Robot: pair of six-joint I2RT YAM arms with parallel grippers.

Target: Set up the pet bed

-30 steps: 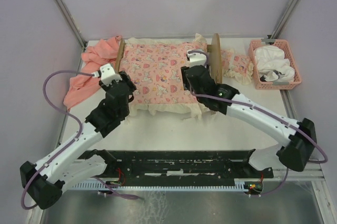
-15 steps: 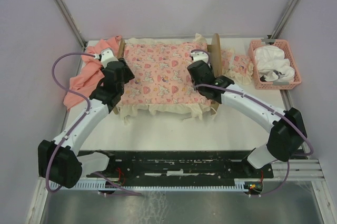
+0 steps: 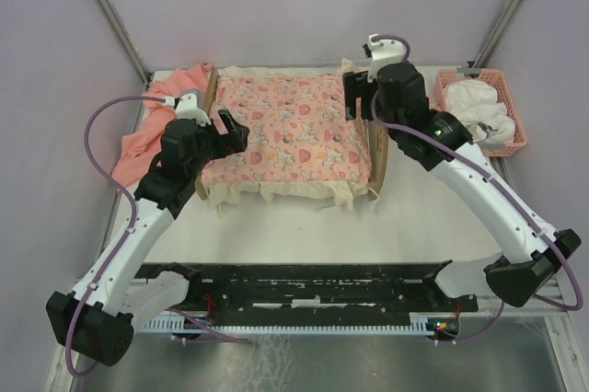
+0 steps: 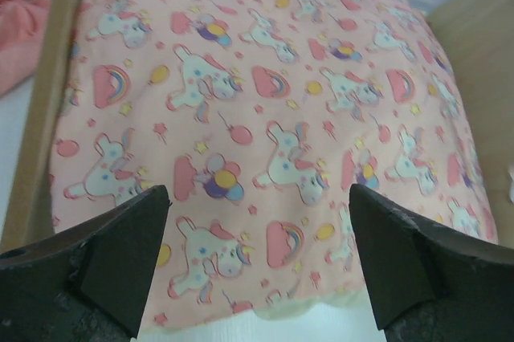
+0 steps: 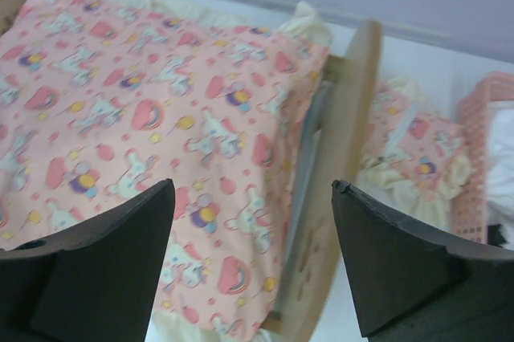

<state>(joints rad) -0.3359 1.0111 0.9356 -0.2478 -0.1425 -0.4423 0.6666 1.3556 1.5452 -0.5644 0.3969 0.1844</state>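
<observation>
on the far half of the white desk [image 3: 294,236] the pet bed [image 3: 378,167] lay with its long side toward the arms and a light-wood board standing at each end. a pink cushion [image 3: 290,125] printed with unicorns, rainbows and balloons filled the frame from board to board, and its cream ruffle hung over the near edge. the left arm [image 3: 175,157] reached to the bed's left end. in its wrist view the left fingers [image 4: 96,278] stood wide apart above the cushion [image 4: 273,117], with only the printed fabric between them and nothing held, and the wooden end board [image 4: 48,93] ran along the left edge. the right arm [image 3: 433,130] stretched over the bed's far right corner. the right fingers [image 5: 104,270] were likewise spread wide and held nothing, with the cushion [image 5: 136,93] and the rounded wooden board [image 5: 337,165] showing in the gap below them. just beyond that board lay a small pillow [image 5: 422,157] in the same print with a cream frill. a salmon-pink cloth [image 3: 138,144] sat crumpled on the desk against the bed's left end. to the right of the bed, near the far right corner, stood a pink plastic basket [image 3: 517,121] with white fabric [image 3: 479,102] bundled inside.
</observation>
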